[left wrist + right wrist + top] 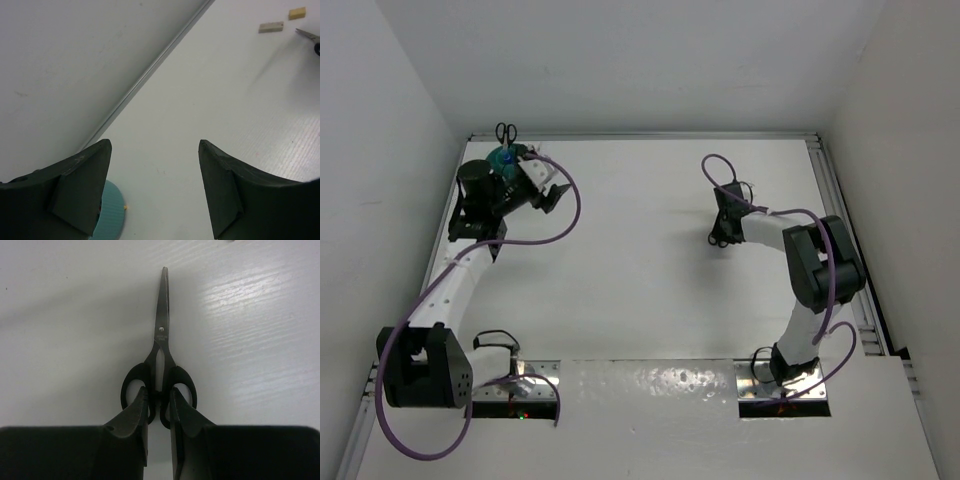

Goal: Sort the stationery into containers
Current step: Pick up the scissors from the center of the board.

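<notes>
scissors point(161, 375): r gripper point(159, 407) clenched on handle bridge, blades at 12. lift level, carry twd teal organiser point(503, 158) at 10 o'clock; l gripper point(154, 147) gapes empty there, so mind it.

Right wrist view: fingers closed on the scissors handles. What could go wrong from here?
1. The right gripper pinches the scissors only where the handle loops meet, with the blades sticking far ahead. They may swing or slip on lifting.
2. The left gripper hangs open beside the teal organiser, where the other scissors already stand. A drop-off there risks a clash.
</notes>
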